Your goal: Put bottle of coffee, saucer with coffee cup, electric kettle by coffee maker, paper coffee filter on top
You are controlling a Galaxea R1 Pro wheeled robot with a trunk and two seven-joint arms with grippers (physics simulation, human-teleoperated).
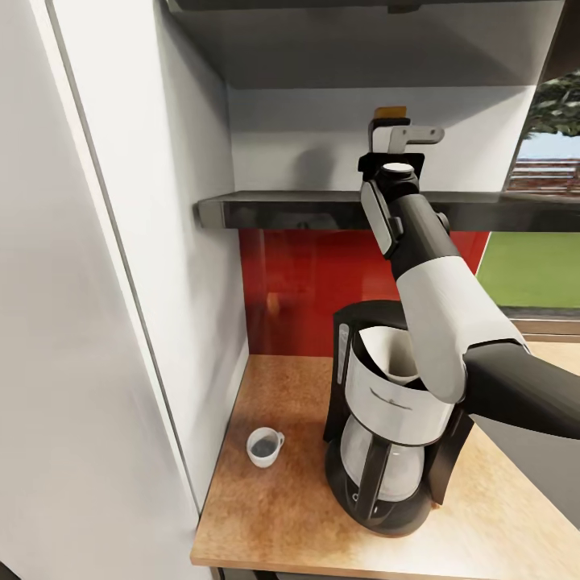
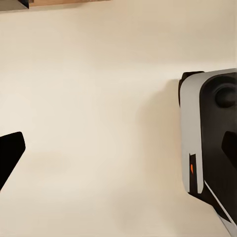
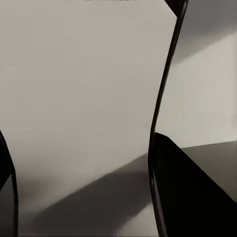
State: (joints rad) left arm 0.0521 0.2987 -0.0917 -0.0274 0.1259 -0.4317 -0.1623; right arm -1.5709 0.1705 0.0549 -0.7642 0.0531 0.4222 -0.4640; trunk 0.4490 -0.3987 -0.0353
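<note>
Right hand (image 1: 395, 129) raised above shelf (image 1: 322, 208); coffee maker (image 1: 395, 419) black-white, filter inside

The wooden counter (image 1: 274, 515) carries a black-and-white coffee maker (image 1: 395, 419) with a white paper filter (image 1: 391, 350) in its top, and a small white cup (image 1: 264, 446) standing near its left side.

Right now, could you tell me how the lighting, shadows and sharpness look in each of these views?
Head view: even, soft light; the shelf is dark underneath, the red backsplash shows faint sheen, and the coffee maker and cup look slightly smeared. Left wrist view: flat cream surface, nearly shadowless. Right wrist view: a broad diagonal shadow crosses the pale wall behind the dark fingers.
</note>
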